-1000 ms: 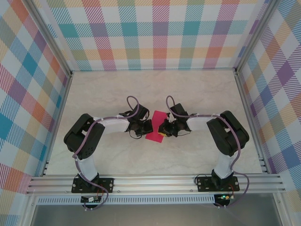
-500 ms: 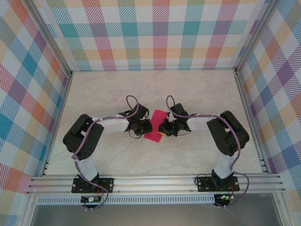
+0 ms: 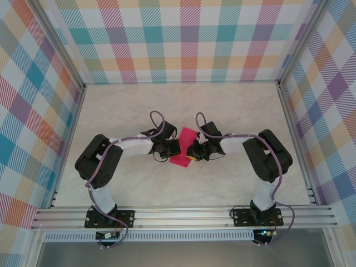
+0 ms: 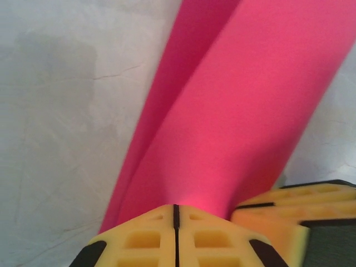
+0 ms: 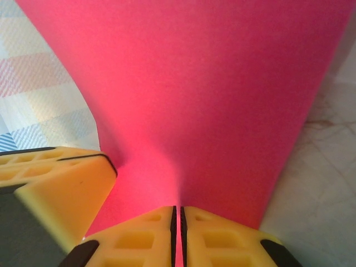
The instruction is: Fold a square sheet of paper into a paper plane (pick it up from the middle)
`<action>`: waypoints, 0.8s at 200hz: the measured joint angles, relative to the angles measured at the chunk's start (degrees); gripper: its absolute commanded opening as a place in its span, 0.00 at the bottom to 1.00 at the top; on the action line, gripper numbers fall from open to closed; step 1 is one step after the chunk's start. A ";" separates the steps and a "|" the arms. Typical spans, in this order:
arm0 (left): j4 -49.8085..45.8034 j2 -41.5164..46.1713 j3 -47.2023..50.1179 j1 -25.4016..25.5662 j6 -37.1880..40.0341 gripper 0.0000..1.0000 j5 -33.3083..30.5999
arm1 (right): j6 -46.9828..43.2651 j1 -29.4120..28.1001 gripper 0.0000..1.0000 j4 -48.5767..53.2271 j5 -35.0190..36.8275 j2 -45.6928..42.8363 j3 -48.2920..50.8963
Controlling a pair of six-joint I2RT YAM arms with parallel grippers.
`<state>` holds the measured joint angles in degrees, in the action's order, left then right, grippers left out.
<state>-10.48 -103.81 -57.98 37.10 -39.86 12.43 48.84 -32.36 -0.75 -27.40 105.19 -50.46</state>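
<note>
Magenta paper, opposite edges: left fingers shut, right fingers still slightly open.

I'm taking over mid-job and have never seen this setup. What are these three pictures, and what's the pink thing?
The wide picture looks down from above and behind on two robot arms bolted at the near edge of a pale table with checked walls. Their tips, the left gripper and the right gripper, meet in the middle at a sheet of pink paper. The other two pictures come from a camera on each wrist, looking along that arm's yellow fingers. Each shows the fingers at an edge of the paper, the left pair pressed shut and the right pair still slightly open, with both arms close together. The paper appears to be folded over on itself.
</note>
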 measured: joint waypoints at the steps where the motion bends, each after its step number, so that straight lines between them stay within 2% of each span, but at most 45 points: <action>1: -0.07 -0.07 0.00 0.00 0.04 0.05 -0.11 | 0.00 0.00 0.13 -0.04 -0.02 0.00 0.00; 81: -0.35 -0.46 -0.11 0.00 0.22 0.04 -1.03 | 2.89 -3.74 0.13 -4.74 -0.55 -2.56 4.76; 160: -0.35 -0.46 -0.11 0.00 0.22 0.04 -1.09 | 3.19 -4.96 0.12 -4.35 -0.31 -3.32 4.85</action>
<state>-10.83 -104.27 -58.08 37.10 -39.64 11.33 52.03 -37.32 -5.10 -27.70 101.86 -45.60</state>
